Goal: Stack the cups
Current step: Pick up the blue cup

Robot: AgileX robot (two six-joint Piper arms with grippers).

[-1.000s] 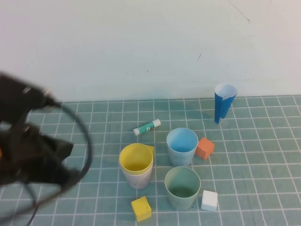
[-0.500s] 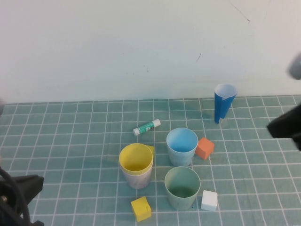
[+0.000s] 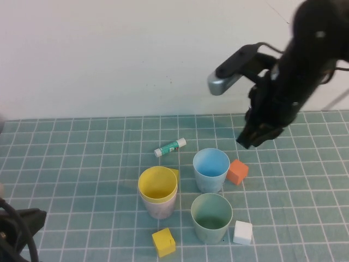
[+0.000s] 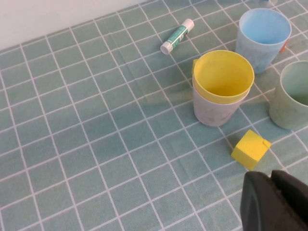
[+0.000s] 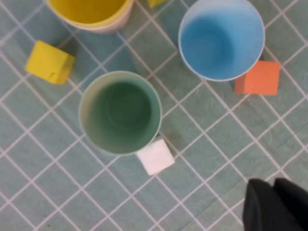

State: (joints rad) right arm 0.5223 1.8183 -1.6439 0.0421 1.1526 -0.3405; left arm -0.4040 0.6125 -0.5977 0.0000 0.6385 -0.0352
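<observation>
The yellow cup (image 3: 157, 183) sits nested in the pale pink cup (image 3: 160, 207) at the mat's centre left. The light blue cup (image 3: 211, 166) stands upright behind the muted green cup (image 3: 211, 216); both are empty. My right gripper (image 3: 248, 142) hangs shut and empty above the mat, behind and to the right of the blue cup. In the right wrist view it (image 5: 272, 185) looks down on the green cup (image 5: 120, 111) and blue cup (image 5: 221, 38). My left gripper (image 4: 270, 178) is shut and empty, high at the front left, far to the left of the yellow cube (image 4: 250, 149).
A glue stick (image 3: 170, 147) lies behind the cups. An orange cube (image 3: 237, 171) touches the blue cup's right side. A white cube (image 3: 242, 232) and a yellow cube (image 3: 163, 242) lie at the front. The right arm hides the dark-blue cone.
The left arm has drawn back to the front left corner. The right arm has swung in from the right to behind the blue cup, covering the cone. The cups have not moved.
</observation>
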